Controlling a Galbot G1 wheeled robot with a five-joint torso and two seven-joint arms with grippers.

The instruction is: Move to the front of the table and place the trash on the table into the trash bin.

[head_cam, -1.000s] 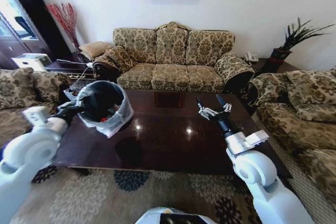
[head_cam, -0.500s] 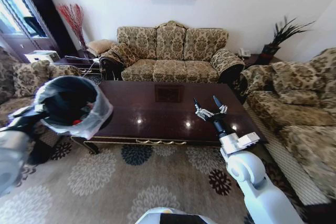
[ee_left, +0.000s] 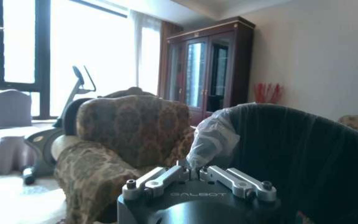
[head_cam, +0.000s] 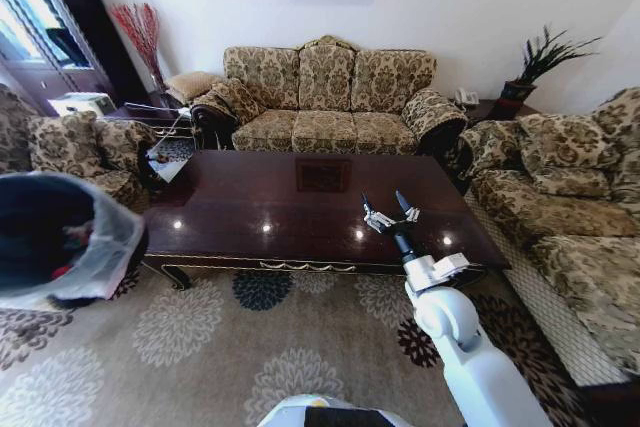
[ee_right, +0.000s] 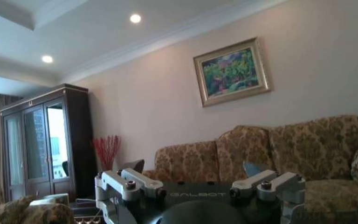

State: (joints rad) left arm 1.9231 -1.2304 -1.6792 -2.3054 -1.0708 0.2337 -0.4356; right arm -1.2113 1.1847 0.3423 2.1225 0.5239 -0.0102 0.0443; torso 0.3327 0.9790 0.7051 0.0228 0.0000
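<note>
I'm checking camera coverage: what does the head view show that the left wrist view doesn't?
Head view alone: the table with its glossy top bare of litter, and the right tool open above it. Left wrist view alone: the left tool shut on the bag at the rim, plus a cabinet and an exercise machine. Both: the trash bin, lined with a clear bag.

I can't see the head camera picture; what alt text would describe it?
A trash bin lined with a clear bag hangs at the robot's left, off the dark glossy table. The right gripper is open over the table's near edge; patterned sofas surround it.
</note>
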